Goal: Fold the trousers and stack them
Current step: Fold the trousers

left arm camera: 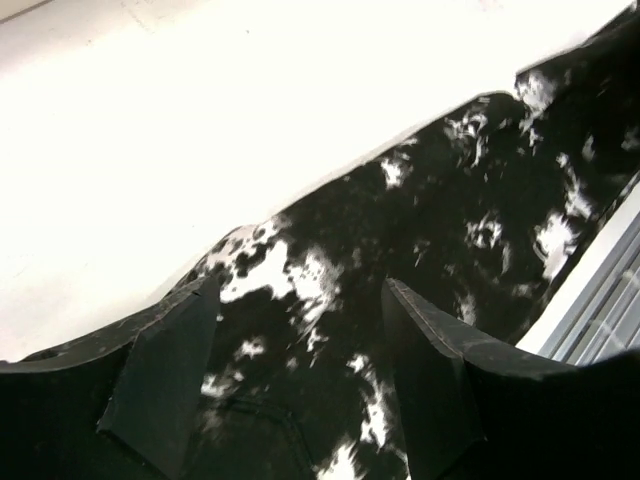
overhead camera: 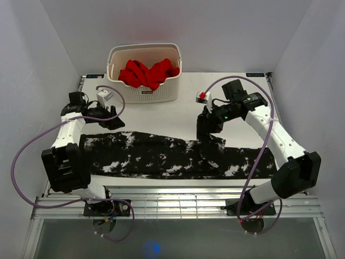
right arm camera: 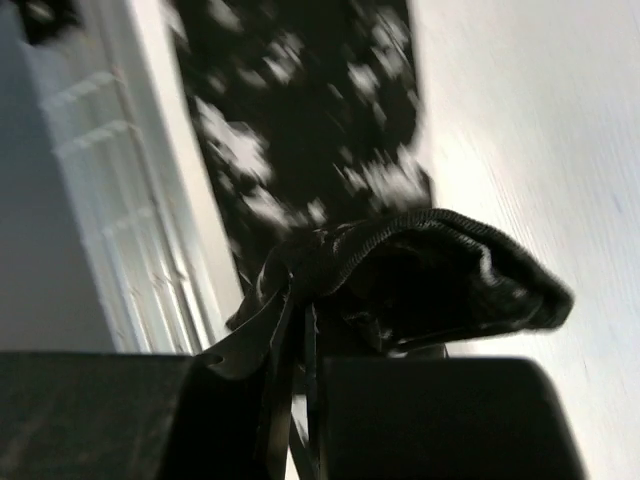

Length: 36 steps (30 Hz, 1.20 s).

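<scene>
The black trousers (overhead camera: 161, 155) with white speckles lie stretched across the near part of the table, left to right. My right gripper (overhead camera: 206, 136) is shut on a bunched fold of the trousers (right arm camera: 420, 270) near their middle and lifts it a little off the table. My left gripper (overhead camera: 112, 123) is open and empty, hovering just beyond the far edge of the trousers' left end. In the left wrist view the speckled cloth (left arm camera: 440, 230) lies under and between the open fingers (left arm camera: 165, 380).
A white basket (overhead camera: 144, 89) holding a bright red garment (overhead camera: 146, 73) stands at the back of the table. A small white and red fitting right of the basket is part of my right gripper. The slatted table edge (overhead camera: 178, 194) runs along the front.
</scene>
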{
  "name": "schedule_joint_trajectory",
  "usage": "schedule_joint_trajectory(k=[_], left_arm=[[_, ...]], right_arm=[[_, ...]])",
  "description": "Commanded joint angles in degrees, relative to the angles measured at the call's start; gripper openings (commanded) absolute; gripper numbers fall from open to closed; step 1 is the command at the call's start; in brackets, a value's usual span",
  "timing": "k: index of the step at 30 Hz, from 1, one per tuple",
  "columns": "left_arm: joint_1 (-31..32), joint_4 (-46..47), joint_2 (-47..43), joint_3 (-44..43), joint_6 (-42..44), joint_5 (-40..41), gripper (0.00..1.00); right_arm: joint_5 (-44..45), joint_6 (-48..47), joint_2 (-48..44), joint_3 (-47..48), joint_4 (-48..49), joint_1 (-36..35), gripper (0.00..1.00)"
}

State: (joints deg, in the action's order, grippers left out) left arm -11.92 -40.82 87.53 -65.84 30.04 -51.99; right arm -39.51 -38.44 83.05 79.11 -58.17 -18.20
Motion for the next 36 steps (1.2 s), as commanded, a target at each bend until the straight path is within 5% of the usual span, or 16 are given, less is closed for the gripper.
schedule_joint_trajectory(k=[1, 3, 4, 9, 15, 21, 31, 36], left_arm=[[-1.00, -7.83, -2.97, -1.40, 6.71, -4.18, 0.77], [-1.00, -14.17, -5.51, 0.09, 17.45, -1.90, 0.74], [-1.00, -21.95, -6.39, 1.06, 31.17, -0.67, 0.73], [0.40, -26.06, -12.28, 11.42, 47.90, 12.07, 0.70], [10.67, -20.28, -18.88, 21.80, 47.04, 17.78, 0.70], [18.76, -15.87, -20.73, 27.17, 45.55, 23.51, 0.58], [22.82, -4.19, -21.17, 32.62, 42.03, 29.75, 0.50], [22.91, -3.83, -21.25, 32.36, 41.77, 30.89, 0.21]], right_arm=[[-7.43, 16.27, -0.34, 6.39, 10.53, -4.92, 0.08], [-4.37, 16.99, 0.36, 10.35, 9.58, -3.18, 0.08], [-3.22, 16.56, 0.10, 10.71, 8.87, -1.60, 0.08], [2.31, 8.84, -5.78, 5.64, 0.63, 11.74, 0.08], [14.18, -0.58, -10.27, -3.34, -4.40, 27.22, 0.08], [23.41, -5.77, -10.01, -10.90, -6.78, 34.88, 0.08], [31.24, -12.54, -6.06, -14.33, -7.39, 44.73, 0.08], [33.26, -13.86, -2.72, -13.81, -6.78, 46.84, 0.08]])
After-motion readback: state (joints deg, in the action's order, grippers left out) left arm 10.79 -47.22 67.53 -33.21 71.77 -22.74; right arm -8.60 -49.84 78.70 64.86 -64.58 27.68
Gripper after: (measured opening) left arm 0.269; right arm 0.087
